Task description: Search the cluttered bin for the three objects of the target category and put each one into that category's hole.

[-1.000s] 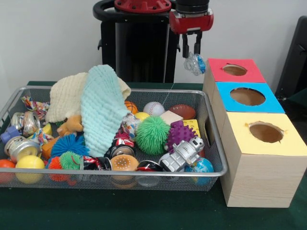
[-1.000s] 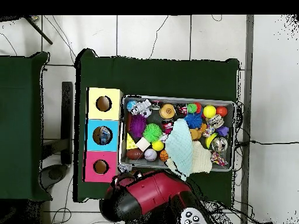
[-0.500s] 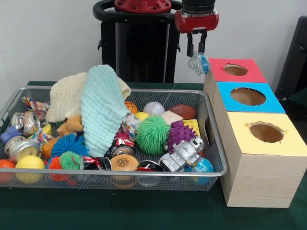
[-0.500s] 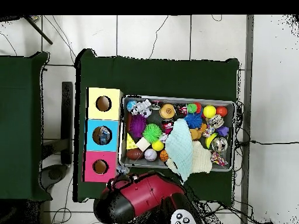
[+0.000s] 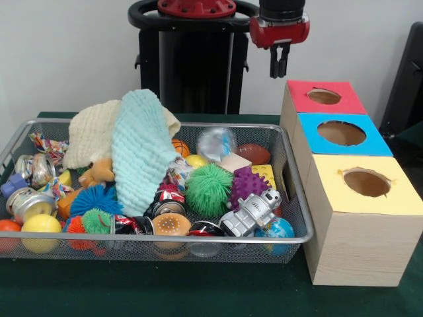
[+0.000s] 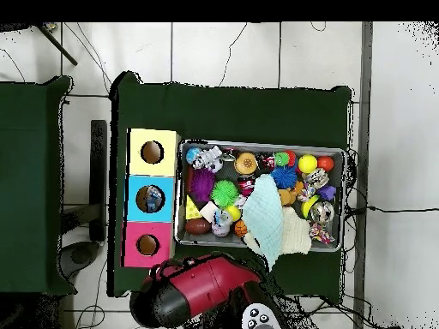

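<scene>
My gripper (image 5: 278,68) hangs high over the table's back, just left of the red-topped box (image 5: 324,97), its fingers pressed together with nothing between them. A clear plastic toy with blue inside (image 5: 216,142) is in the wire bin (image 5: 165,236), blurred, over the spot where the white baseball lay, beside the brown football (image 5: 252,154). The blue-topped box (image 5: 341,133) and yellow-topped box (image 5: 365,183) stand in a row nearer the camera. In the overhead view the red arm (image 6: 201,291) covers the gripper; the blue box's hole (image 6: 151,199) has something in it.
The bin is packed: a mint cloth (image 5: 140,152) and cream cloth (image 5: 92,132) heaped at the back, a green spiky ball (image 5: 208,188), purple spiky ball (image 5: 248,185), silver robot toy (image 5: 251,212), cans and balls at the left. The three boxes flank the bin's right side.
The gripper shifted right toward the red box. The clear blue toy it held has left its fingers and dropped into the bin near the baseball.
</scene>
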